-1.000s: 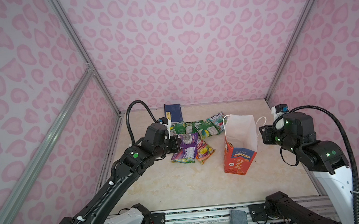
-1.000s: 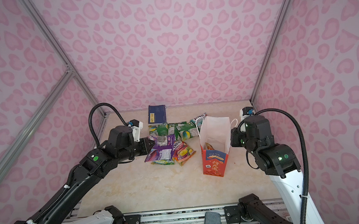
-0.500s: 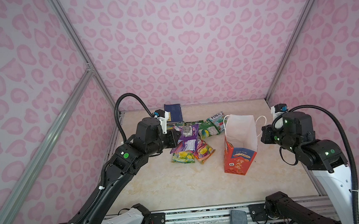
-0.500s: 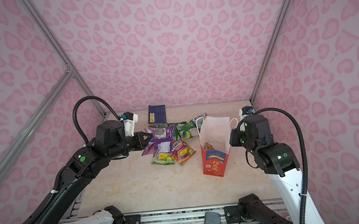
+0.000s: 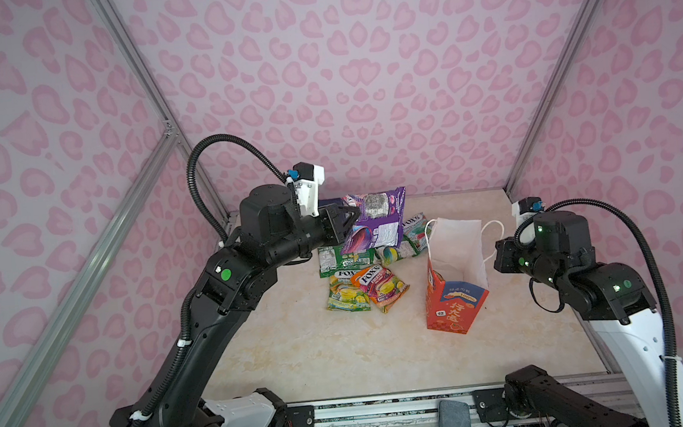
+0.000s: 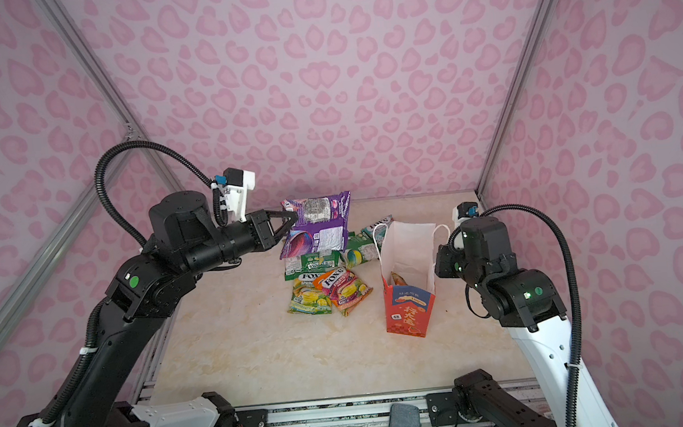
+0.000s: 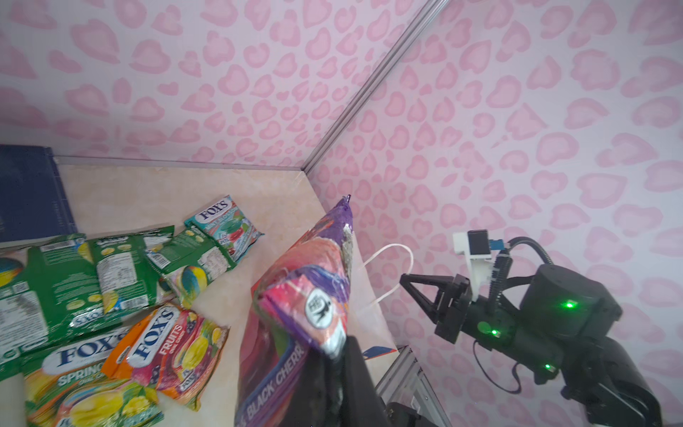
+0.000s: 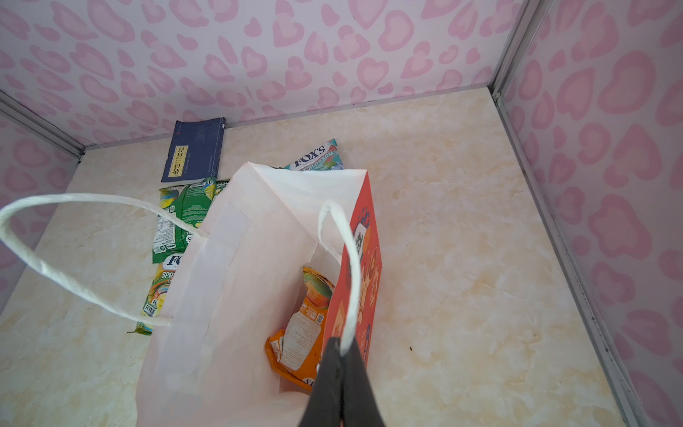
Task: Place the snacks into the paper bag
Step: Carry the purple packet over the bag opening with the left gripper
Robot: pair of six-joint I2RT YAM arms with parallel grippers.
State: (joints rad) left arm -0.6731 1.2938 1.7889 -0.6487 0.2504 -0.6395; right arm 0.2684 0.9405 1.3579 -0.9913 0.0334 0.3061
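My left gripper [image 5: 352,218] is shut on a purple snack packet [image 5: 376,220] that hangs in the air above the pile, left of the paper bag [image 5: 455,297]. In the left wrist view the packet [image 7: 303,295] rises from the left gripper [image 7: 334,356]. The red-orange bag stands upright and open, with an orange packet [image 8: 301,332] inside. My right gripper [image 8: 342,349] is shut on the bag's white cord handle [image 8: 351,266] at its right rim. Green [image 5: 345,258], yellow-green [image 5: 346,291], orange [image 5: 381,286] and teal [image 5: 415,223] packets lie on the table.
A dark-blue booklet [image 8: 196,149] lies flat against the back wall behind the snacks. Pink patterned walls with metal corner posts [image 5: 533,132] close in the table on three sides. The bag's other handle [image 8: 74,258] loops out over the snack pile.
My left gripper has lifted the purple packet up off the pile and toward the back. The right gripper has shut on the bag's handle; the bag has stayed in place.
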